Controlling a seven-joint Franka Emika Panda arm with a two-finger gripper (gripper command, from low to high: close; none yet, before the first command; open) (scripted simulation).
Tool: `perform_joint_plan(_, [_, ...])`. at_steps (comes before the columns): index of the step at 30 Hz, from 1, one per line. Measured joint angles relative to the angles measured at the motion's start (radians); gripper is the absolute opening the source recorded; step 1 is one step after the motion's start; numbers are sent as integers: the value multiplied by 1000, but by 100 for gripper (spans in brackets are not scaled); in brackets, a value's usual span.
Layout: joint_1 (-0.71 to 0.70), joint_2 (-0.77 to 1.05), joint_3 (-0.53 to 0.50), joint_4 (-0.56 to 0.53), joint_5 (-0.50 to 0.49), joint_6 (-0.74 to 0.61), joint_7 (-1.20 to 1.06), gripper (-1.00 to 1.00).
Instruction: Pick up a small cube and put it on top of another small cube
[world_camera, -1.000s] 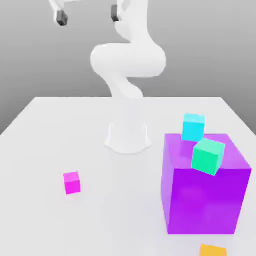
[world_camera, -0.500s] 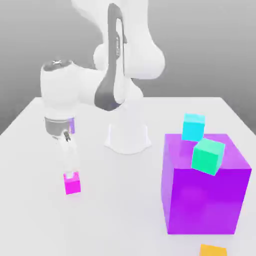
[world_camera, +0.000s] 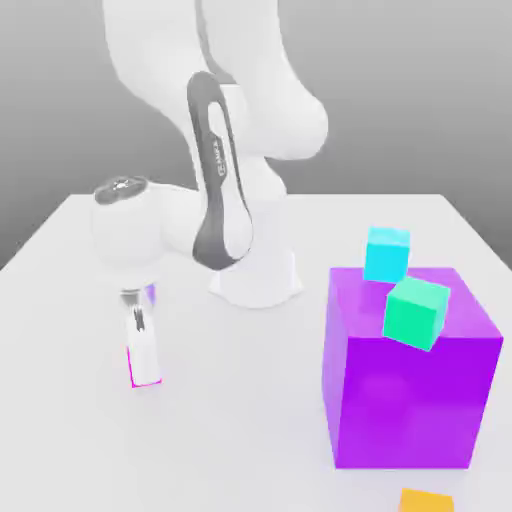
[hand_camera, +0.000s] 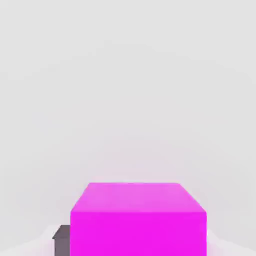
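A white Panda arm bends down over a pale table (world_camera: 80, 440), its gripper (world_camera: 143, 372) lowered to the surface at the lower left of the exterior view. The white fingers (world_camera: 145, 355) stand upright and are pressed together on the small magenta-pink cube (world_camera: 131, 368), of which only a thin pink edge shows along the side of the fingers and at their base. The cube sits on the table, well apart from the other blocks.

In the hand view, the same pink cube (hand_camera: 138, 220) occupies the lower middle of the frame, its top face and one side in plain sight, with a dark grey finger pad (hand_camera: 61, 240) touching its lower left corner.

At the right of the exterior view stands a large purple cube (world_camera: 410, 390). A small green cube (world_camera: 415, 312) rests tilted on its top face, near the front edge. A small cyan cube (world_camera: 386, 253) shows just above the purple block's back edge; whether it stands on the block or behind it cannot be told. An orange cube (world_camera: 426, 500) shows at the bottom edge of the frame, in front of the purple block. The arm's round white base (world_camera: 256, 280) stands at the centre of the table.
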Motion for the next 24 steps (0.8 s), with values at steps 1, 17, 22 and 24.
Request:
perform_joint_plan(1, [4, -35, -7, -6, -10, -28, 7, -100])
perform_joint_plan(17, [336, -533, 154, 119, 82, -644, -137, -100])
perform_joint_plan(22, [501, -675, 227, 196, 136, -860, -210, -100])
perform_joint_plan(24, [568, -732, 255, 227, 157, -946, -239, -100])
